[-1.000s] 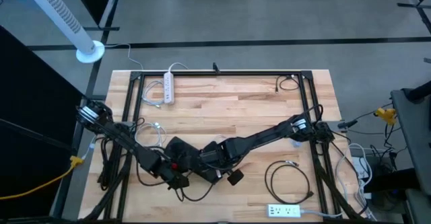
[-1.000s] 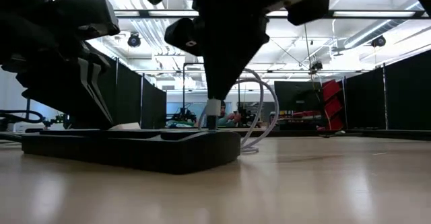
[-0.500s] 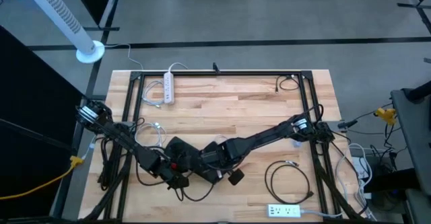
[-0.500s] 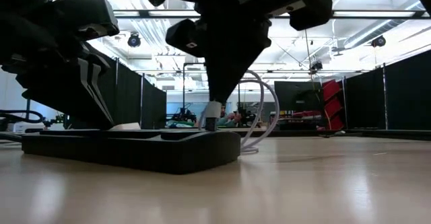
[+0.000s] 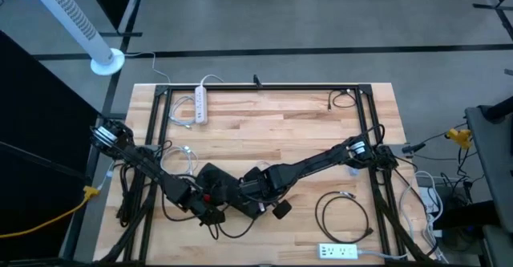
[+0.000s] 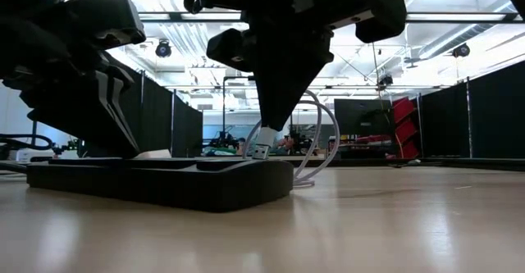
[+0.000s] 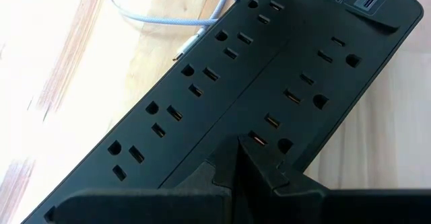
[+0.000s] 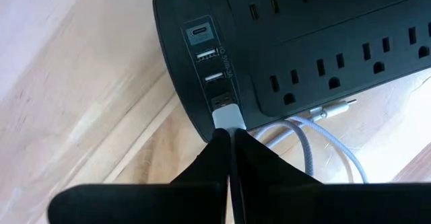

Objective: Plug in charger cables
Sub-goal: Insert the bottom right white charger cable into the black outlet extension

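A black power strip (image 6: 164,183) lies flat on the wooden table near its front middle (image 5: 215,177). Its USB ports (image 8: 210,59) sit at one end. My right gripper (image 8: 230,140) is shut on the plug of a white braided charger cable (image 8: 306,150), whose loop lies on the table beside the strip. The plug's metal tip stands at the strip's last USB port (image 8: 223,103); I cannot tell if it is in. My left gripper (image 7: 249,160) is shut, its fingertips on the strip's top. A loose metal cable end (image 7: 185,48) lies on the table beside the strip. My left gripper presses its shut fingertips (image 7: 259,167) down on the strip's top face (image 7: 269,123), among the sockets, coming from above at a slant. The strip lies flat on the table. My right gripper pinches the white plug's body (image 8: 227,118) between its two fingers, coming from above. In the low view the plug (image 6: 264,140) leans, its tip at the top of the strip's end.
A black cable loop (image 5: 345,212) lies at the front right, and a white power strip (image 5: 337,251) sits at the front edge. Another white strip (image 5: 200,105) lies at the far left. A black metal frame (image 5: 264,88) runs around the table.
My right gripper has tipped and shifted slightly sideways over the strip's end. The white plug stood upright a second ago and now leans, its tip still at the strip's top. The strip and my left gripper have kept still.
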Robot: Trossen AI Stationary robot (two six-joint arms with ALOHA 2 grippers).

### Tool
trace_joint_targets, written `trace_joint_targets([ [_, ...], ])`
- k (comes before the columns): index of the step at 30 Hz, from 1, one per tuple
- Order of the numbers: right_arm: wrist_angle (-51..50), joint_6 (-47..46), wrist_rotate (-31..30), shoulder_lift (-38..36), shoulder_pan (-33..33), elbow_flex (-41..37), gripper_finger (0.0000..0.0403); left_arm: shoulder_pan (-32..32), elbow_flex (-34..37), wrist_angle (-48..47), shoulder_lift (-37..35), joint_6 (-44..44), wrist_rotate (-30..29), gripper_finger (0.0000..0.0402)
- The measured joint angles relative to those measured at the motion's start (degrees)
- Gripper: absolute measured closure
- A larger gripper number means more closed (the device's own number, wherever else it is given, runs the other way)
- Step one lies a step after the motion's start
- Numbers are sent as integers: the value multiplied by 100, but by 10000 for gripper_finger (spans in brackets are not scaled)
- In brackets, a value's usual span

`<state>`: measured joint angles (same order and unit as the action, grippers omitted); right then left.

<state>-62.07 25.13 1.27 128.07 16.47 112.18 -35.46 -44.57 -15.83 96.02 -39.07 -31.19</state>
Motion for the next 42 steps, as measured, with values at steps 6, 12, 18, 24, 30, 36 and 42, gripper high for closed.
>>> trace_joint_targets([
  [6,-31,1,-83,-2,2,0,403,-4,8,40,3,-19,-45,402],
  [12,-71,23,-125,-2,2,0,403,-4,8,47,6,-24,-51,402],
  [18,-84,29,-126,-13,2,4,403,-4,8,50,6,-26,-67,402],
  [24,-95,34,-128,-16,2,4,403,-2,8,58,8,-26,-73,402],
  [30,-82,40,-125,-24,4,7,403,-2,8,65,10,-46,-82,402],
  [36,-17,40,-66,-13,28,4,403,-2,10,76,10,-48,-84,402],
  [42,163,38,141,-11,52,-79,403,0,10,82,10,-66,-97,402],
])
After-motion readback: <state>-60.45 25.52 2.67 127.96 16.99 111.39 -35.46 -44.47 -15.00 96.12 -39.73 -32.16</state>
